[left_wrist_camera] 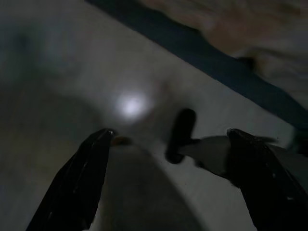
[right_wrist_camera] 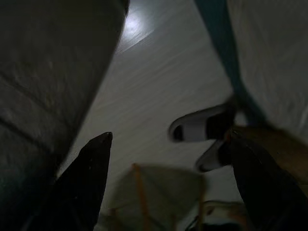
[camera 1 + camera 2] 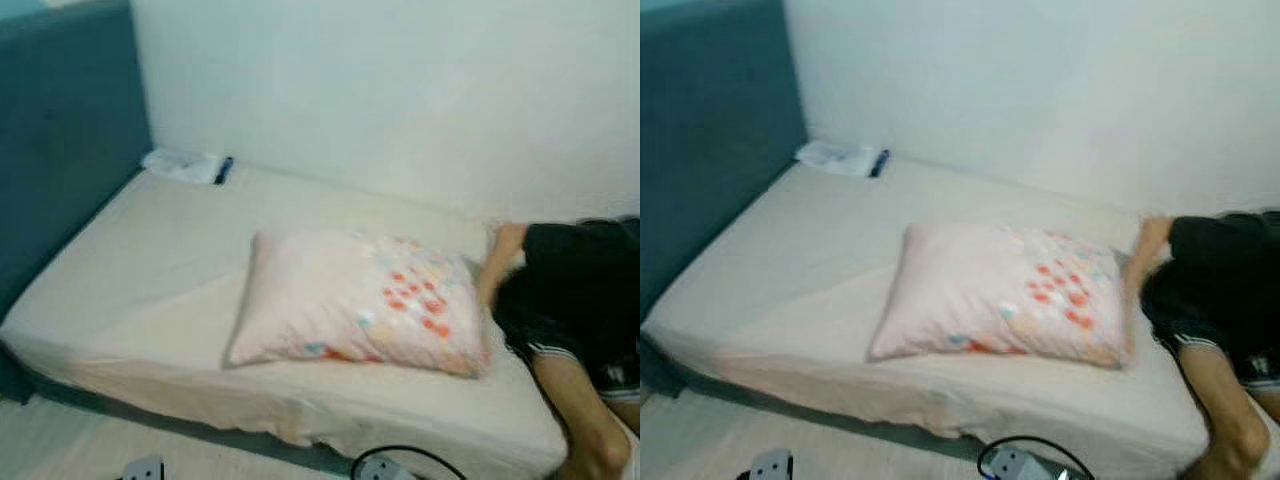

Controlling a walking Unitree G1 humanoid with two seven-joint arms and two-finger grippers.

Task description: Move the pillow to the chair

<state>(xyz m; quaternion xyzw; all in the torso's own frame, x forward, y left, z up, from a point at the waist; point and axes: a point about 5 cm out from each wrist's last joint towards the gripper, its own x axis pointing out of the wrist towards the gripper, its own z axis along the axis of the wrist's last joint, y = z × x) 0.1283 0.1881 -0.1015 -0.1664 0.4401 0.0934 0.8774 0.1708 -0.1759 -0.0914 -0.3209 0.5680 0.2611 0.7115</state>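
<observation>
both claws (image 1: 168, 178) (image 2: 168, 183) wide open, empty

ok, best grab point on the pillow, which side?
Probably the near-left corner of the pillow, coming from the bed's front edge. It lies flat, that corner nearest and unobstructed; a person leans at its right edge. Both grippers hang open over the floor.

Pale pink rectangular fabric pillow (image 3: 360, 300), red-orange and light blue pattern toward one side, lies flat on cream-sheeted bed mattress (image 3: 150, 270), nearer front edge. Not between either gripper's fingers.
</observation>
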